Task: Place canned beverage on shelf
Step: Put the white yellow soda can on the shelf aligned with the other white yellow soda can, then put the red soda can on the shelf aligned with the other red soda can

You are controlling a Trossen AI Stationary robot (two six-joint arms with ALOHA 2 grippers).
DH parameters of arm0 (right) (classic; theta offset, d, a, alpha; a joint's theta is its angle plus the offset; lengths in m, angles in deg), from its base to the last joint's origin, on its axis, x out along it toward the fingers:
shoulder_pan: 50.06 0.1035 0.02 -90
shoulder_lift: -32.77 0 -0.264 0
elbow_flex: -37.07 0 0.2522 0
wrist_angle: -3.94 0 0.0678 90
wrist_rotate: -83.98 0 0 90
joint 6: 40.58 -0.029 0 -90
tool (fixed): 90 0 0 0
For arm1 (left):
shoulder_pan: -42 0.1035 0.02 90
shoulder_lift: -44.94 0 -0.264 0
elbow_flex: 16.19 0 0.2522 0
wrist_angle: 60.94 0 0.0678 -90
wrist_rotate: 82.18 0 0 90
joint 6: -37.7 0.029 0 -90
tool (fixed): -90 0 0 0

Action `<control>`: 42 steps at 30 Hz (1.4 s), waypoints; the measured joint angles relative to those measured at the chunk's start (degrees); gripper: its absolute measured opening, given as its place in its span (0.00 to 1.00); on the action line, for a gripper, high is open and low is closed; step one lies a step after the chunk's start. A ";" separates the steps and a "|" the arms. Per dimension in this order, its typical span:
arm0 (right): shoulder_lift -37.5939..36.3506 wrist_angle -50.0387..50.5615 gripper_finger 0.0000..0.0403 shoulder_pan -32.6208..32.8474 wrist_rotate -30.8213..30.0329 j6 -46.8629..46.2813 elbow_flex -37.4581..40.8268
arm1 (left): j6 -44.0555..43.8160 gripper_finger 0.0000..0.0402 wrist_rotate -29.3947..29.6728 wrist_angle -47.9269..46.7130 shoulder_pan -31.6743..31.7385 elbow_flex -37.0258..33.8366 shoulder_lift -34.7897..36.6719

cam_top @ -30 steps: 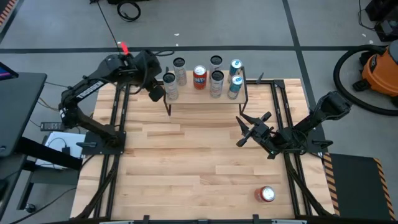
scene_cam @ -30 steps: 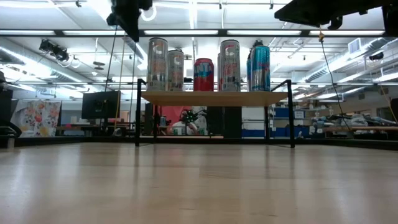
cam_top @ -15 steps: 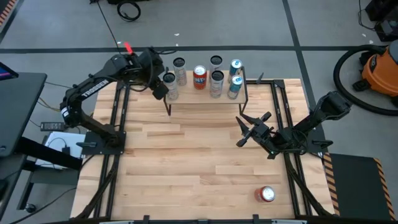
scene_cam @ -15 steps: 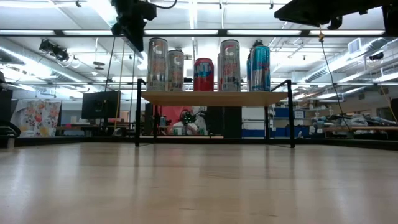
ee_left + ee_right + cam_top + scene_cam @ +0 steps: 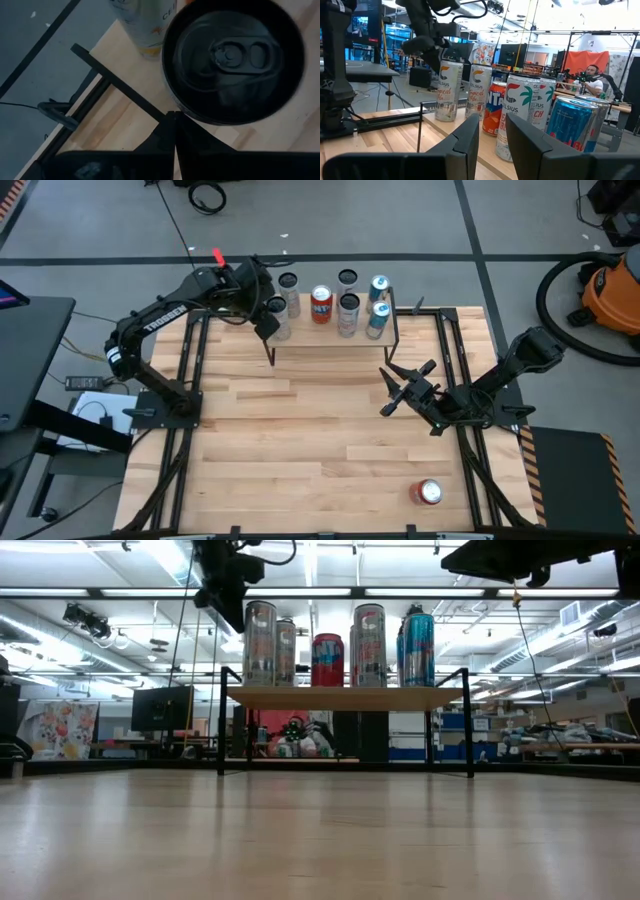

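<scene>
The shelf (image 5: 330, 330) stands at the far edge of the worktop (image 5: 300, 430), with seven cans upright on its board. From the left arm's side they are two silver cans (image 5: 277, 317) and (image 5: 289, 293), an orange can (image 5: 321, 304), two more silver cans (image 5: 348, 313) and (image 5: 347, 281), and a blue pair (image 5: 377, 318) at the right end.

The left gripper (image 5: 262, 320) hovers above the shelf's left end, just beside the nearest silver can. Its fingers (image 5: 170, 135) are pressed together and hold nothing. In its wrist view it looks straight down on a dark can top (image 5: 232, 57), with the shelf's black frame bar (image 5: 117, 82) crossing below.

The right gripper (image 5: 400, 392) hangs over the middle of the worktop, well apart from the shelf, pointing toward it. Its fingers (image 5: 465, 142) stand slightly apart with nothing between them.

One more can (image 5: 428, 493), red and silver, stands upright near the worktop's front edge on the right arm's side, well apart from both grippers.
</scene>
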 joint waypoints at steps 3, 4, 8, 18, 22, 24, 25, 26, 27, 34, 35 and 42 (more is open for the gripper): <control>0.00 0.00 0.26 0.02 -0.02 0.00 0.00 | 0.08 0.02 -0.04 0.58 0.00 -0.07 -0.23; 0.00 0.02 0.26 0.01 -0.02 -0.01 0.00 | 0.07 0.02 -0.03 1.17 0.00 -0.07 -0.18; 0.00 0.00 0.26 0.02 -0.02 -0.02 0.00 | 0.07 0.01 -0.24 2.74 0.00 -0.07 -0.18; 0.00 0.00 0.26 0.00 -0.02 -0.02 0.00 | 1.19 0.01 -1.05 3.39 -0.12 -0.07 -0.18; 0.00 0.00 0.26 0.02 0.00 -0.01 0.00 | 1.40 0.01 -1.25 5.41 -0.10 -0.04 -0.44; 0.00 0.00 0.26 0.02 -0.02 -0.02 0.00 | 1.46 0.01 -1.54 5.04 -0.13 -0.04 -0.50; 0.00 0.00 0.26 0.02 0.00 -0.02 0.00 | 1.49 0.01 -1.54 5.14 -0.13 -0.04 -0.50; 0.00 0.00 0.26 0.02 0.00 -0.02 0.00 | 1.50 0.01 -1.54 5.29 -0.15 -0.04 -0.50; 0.00 0.00 0.26 0.02 0.00 -0.01 0.00 | 1.51 0.01 -1.67 5.35 -0.15 -0.04 -0.50; 0.00 0.00 0.26 0.02 -0.03 0.00 0.01 | 1.46 0.01 -1.50 3.24 -0.13 -0.04 -0.49; 0.00 -0.01 0.26 0.00 -0.04 0.01 0.00 | 1.42 0.01 -1.27 2.67 -0.13 -0.04 -0.48; 0.00 -0.48 0.26 0.02 -1.79 2.64 0.00 | 1.46 0.01 0.29 -1.43 -0.78 0.02 2.52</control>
